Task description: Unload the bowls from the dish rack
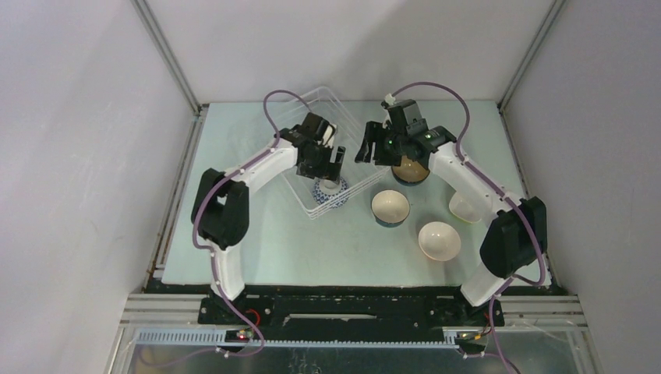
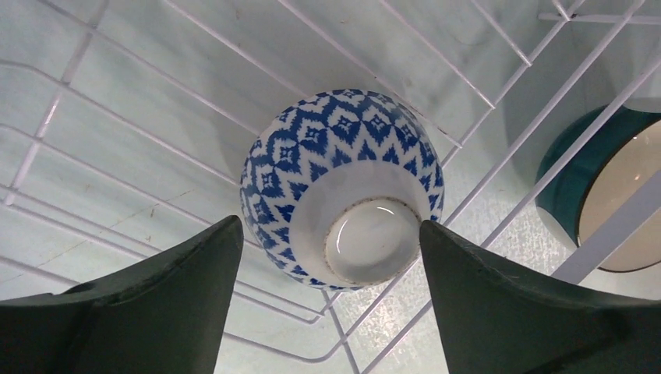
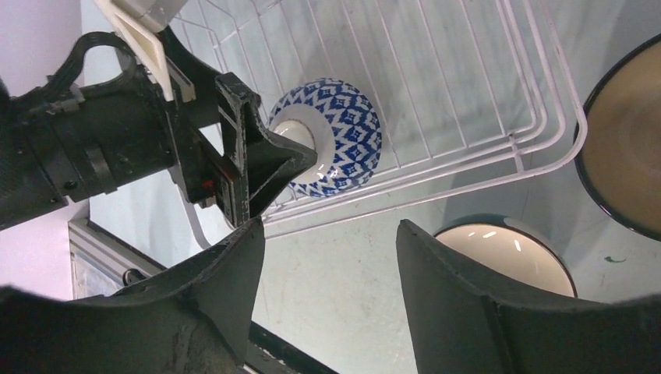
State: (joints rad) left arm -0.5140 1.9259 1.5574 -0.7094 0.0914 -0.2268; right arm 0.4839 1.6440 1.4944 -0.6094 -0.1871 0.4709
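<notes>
- While it lies foot-up in the dish rack's near corner, the blue-and-white bowl sits between the left gripper's wide-spread jaws, ungripped.
- Right gripper, at the rack's 3 o'clock: jaws apart, empty.
- Cream-lined bowl on the bench, 4 o'clock.

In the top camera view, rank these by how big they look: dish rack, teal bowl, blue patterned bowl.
1. dish rack, clearly.
2-3. teal bowl and blue patterned bowl look alike; the latter is tipped, so no ranking.
</notes>
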